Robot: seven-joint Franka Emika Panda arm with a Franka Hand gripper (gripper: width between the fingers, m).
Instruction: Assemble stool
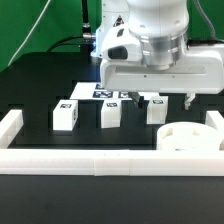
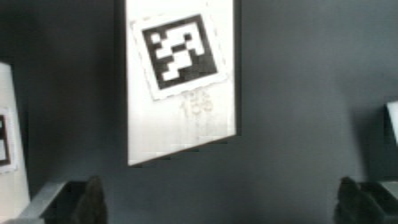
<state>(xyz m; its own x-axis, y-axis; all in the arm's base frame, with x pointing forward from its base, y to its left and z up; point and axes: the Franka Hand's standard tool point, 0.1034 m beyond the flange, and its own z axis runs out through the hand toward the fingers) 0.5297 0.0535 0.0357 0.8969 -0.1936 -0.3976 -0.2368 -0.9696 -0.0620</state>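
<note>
The pincer [image 1: 170, 101] hangs spread above the black worktop [image 1: 40, 90], near a stool leg [image 2: 178, 125], whose black-and-white square tag [image 2: 183, 52] has faint, unreadable writing beneath.

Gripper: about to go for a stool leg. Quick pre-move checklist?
1. The gripper is open: ok, jaws stand wide in the wrist view.
2. Nothing held: ok, the space between the fingers is bare.
3. The three legs lie flat, apart, in a row: ok.
4. The seat lies flat at the exterior view's right, with no leg in it: ok.
5. The legs are clear of the border rail: ok.
6. The gripper is lined up over one leg: cannot tell, neither view settles whether a leg is right below the fingers.
</note>
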